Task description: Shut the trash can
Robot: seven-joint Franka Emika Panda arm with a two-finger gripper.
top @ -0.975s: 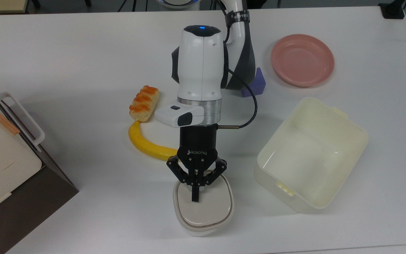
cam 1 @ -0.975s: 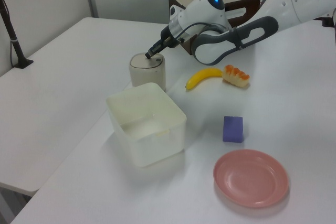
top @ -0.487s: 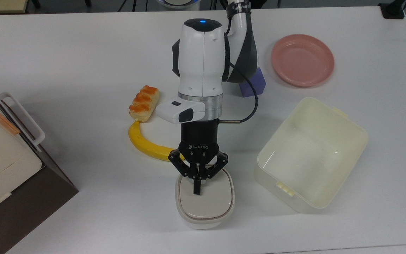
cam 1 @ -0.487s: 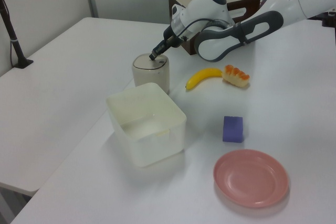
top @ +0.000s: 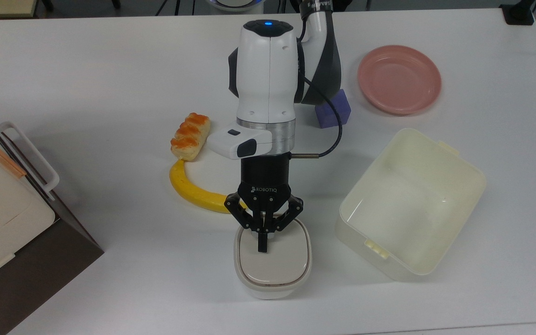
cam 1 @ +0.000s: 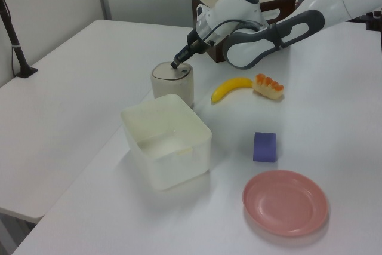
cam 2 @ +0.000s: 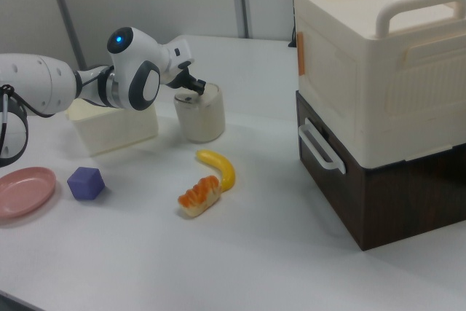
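Observation:
The trash can (top: 272, 274) (cam 1: 172, 85) (cam 2: 199, 116) is a small cream-white bin with a flat beige lid lying level on its rim. It stands near the table's front edge in the top view. My gripper (top: 262, 247) (cam 1: 175, 64) (cam 2: 198, 88) is shut, its black fingertips together and pointing down at the lid's middle, right over the lid. I cannot tell whether the tips touch it. Nothing is held between the fingers.
A pale-yellow tub (top: 411, 204) stands open to the top view's right of the bin. A banana (top: 193, 188) and a pastry (top: 190, 136) lie beside the arm. A purple block (top: 332, 112), a pink plate (top: 399, 79) and a stacked cabinet (cam 2: 378, 92) are further off.
The trash can has slid a little toward the arm and its lid still sits flat. My gripper has drawn back slightly with the lid toward the arm, still shut.

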